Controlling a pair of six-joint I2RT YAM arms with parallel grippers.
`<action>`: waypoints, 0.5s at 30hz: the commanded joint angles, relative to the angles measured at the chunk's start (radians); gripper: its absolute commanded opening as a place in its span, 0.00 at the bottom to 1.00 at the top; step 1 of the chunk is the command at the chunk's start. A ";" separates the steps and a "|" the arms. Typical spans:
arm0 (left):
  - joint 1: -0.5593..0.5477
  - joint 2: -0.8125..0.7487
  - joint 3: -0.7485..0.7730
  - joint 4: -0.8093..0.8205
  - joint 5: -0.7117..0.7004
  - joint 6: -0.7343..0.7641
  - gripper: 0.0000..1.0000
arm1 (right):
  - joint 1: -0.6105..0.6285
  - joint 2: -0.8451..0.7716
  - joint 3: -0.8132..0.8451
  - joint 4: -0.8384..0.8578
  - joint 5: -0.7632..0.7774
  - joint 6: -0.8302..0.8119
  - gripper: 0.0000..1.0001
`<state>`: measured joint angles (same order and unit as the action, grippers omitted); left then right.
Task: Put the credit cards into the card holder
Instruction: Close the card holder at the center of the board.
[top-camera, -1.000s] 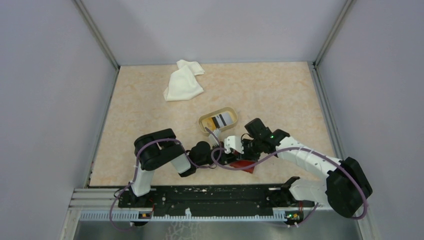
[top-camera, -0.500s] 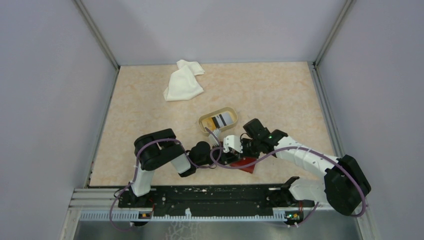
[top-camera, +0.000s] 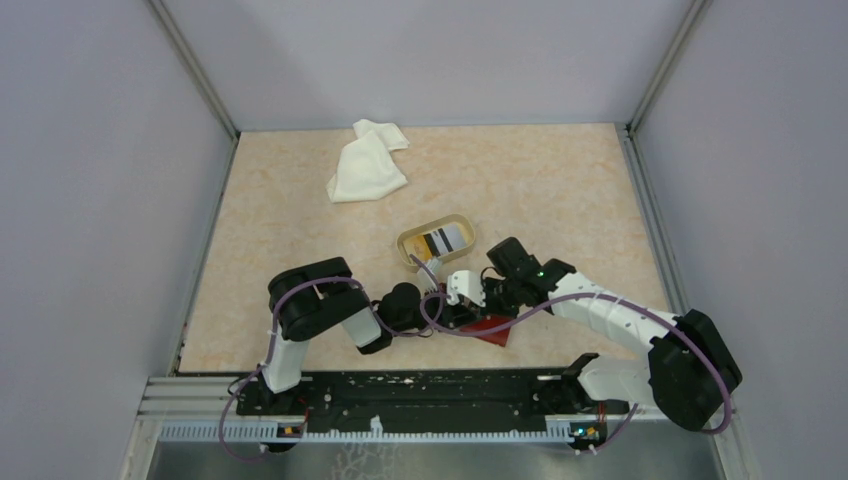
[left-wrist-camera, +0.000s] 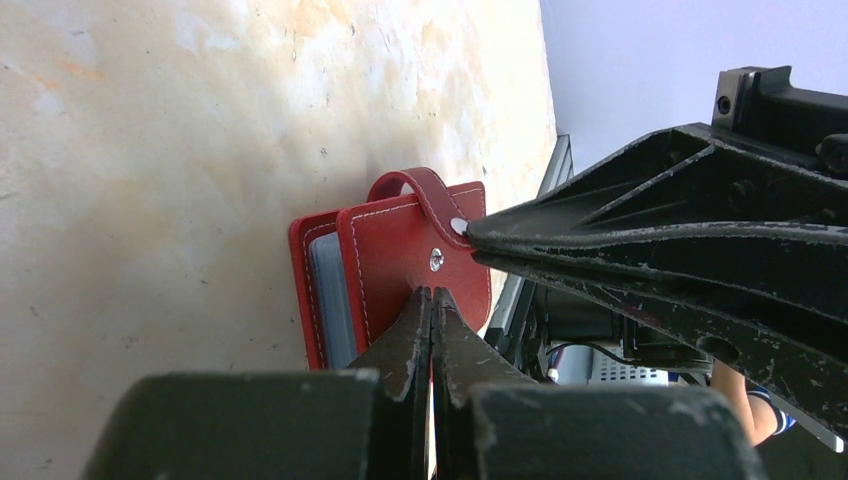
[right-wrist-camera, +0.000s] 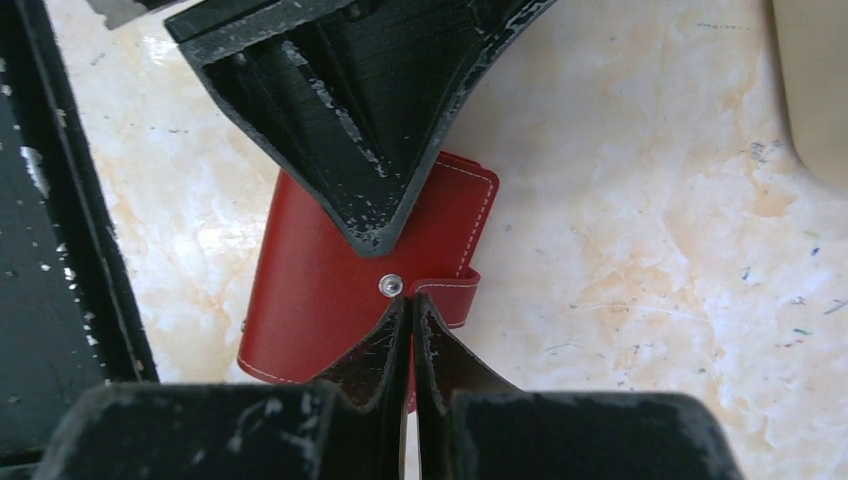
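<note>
Barely started on my end: credit cards (top-camera: 443, 240) sit in the tan dish (top-camera: 403, 246), red card holder (left-wrist-camera: 390, 250) lies folded just beside that dish, and my left gripper (left-wrist-camera: 432, 295) and right gripper (right-wrist-camera: 408, 300) are both clamped shut, tips poking its cover.

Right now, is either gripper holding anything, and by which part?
The right gripper seems to pinch the snap strap of the red wallet, at its tip. The left gripper, shut, only presses on it.
</note>
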<state>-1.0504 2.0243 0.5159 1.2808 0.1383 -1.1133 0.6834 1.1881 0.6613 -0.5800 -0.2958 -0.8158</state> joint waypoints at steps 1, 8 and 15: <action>0.001 0.028 -0.018 -0.024 -0.021 0.027 0.00 | -0.020 0.002 0.036 -0.034 -0.100 0.021 0.00; 0.002 0.027 -0.015 -0.028 -0.022 0.028 0.00 | -0.026 0.005 0.042 -0.043 -0.127 0.028 0.00; 0.003 0.027 -0.008 -0.031 -0.017 0.029 0.00 | -0.029 0.028 0.043 -0.041 -0.146 0.042 0.00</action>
<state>-1.0504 2.0243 0.5156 1.2816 0.1394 -1.1133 0.6624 1.2007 0.6624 -0.6128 -0.3809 -0.8036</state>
